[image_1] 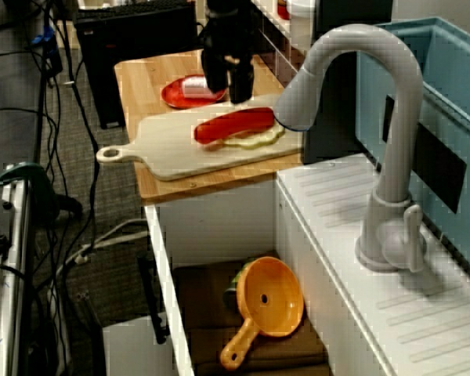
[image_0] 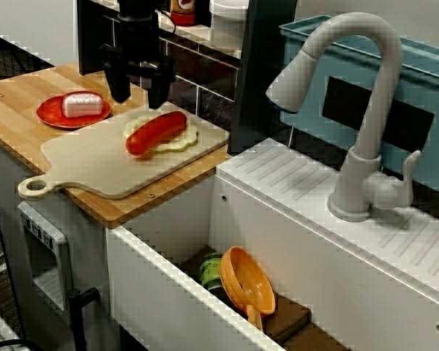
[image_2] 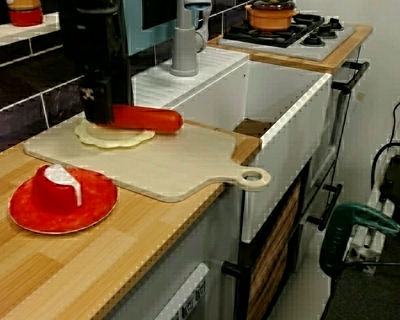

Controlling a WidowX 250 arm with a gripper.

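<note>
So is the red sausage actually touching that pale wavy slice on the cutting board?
Touching. The high view facing the counter shows the red sausage lying straight across the pale wavy slice with no gap between them. The low view along the counter agrees.

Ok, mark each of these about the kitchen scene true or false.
1. The red sausage lies on the cutting board. True.
2. The gripper is shut on the sausage. False: its fingers stand apart and it holds nothing.
3. The orange strainer sits on the red plate. False: it lies down in the sink.
4. The red plate stands on the wooden counter beside the cutting board. True.
</note>
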